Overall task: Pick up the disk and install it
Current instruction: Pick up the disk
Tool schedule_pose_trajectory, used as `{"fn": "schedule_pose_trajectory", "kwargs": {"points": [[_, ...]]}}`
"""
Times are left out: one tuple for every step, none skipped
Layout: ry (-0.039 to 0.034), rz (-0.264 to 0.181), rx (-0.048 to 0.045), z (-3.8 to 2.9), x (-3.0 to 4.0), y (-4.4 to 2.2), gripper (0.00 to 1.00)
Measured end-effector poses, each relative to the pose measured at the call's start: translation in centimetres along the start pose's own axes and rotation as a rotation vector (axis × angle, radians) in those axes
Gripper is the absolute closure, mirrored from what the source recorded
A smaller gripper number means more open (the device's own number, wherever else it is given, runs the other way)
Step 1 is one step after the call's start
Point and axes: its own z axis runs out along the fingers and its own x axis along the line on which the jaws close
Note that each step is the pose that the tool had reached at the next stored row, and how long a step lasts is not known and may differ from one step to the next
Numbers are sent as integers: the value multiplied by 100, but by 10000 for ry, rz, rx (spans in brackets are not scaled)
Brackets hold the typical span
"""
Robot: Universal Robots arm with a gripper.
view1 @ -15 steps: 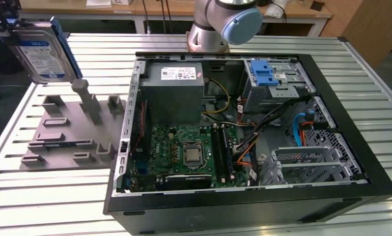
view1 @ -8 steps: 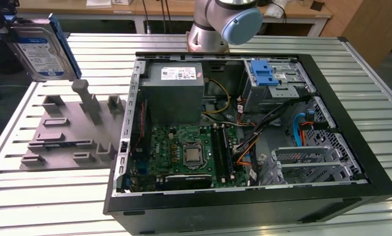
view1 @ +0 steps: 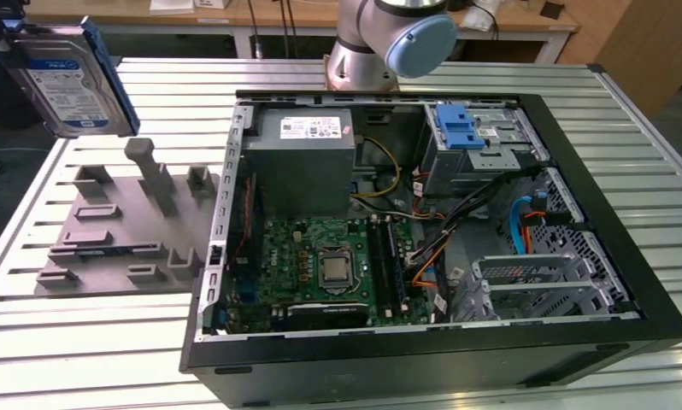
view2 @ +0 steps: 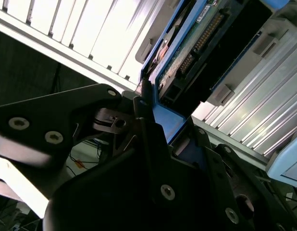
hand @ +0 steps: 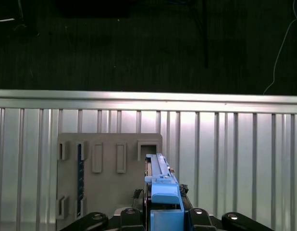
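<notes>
First wrist view: hand [hand: 164, 215] clamped on disk [hand: 158, 168], held edge-on above grey fixture [hand: 107, 192]

Slatted table [view1: 91, 359]: open PC case [view1: 432, 369], grey fixture [view1: 125, 235].

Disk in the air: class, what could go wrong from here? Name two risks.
1. The gripper clamps the disk at one end only, by its blue frame; it might tilt or slip and drop onto the grey fixture beneath.
2. In the computer case, the drive cage already carries a blue bracket and cables crowd beside it; the disk could snag or strike the case rim.
</notes>
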Motion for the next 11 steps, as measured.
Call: {"fn": "schedule_pose_trajectory", "kwargs": {"points": [[0,0,-1,-13,0,0,64],[0,0,1,-25,-1,1,64],[0,0,1,-36,-1,1,64],[0,0,1,-47,-1,1,64],[0,0,1,-56,-1,1,64],[0,0,1,-65,-2,1,64],[0,0,1,-75,-2,2,64],[-1,0,2,-84,-3,2,64],[0,0,1,-96,-3,2,64],[0,0,2,-107,-4,2,64],[-1,0,2,-118,-4,2,64]]}}
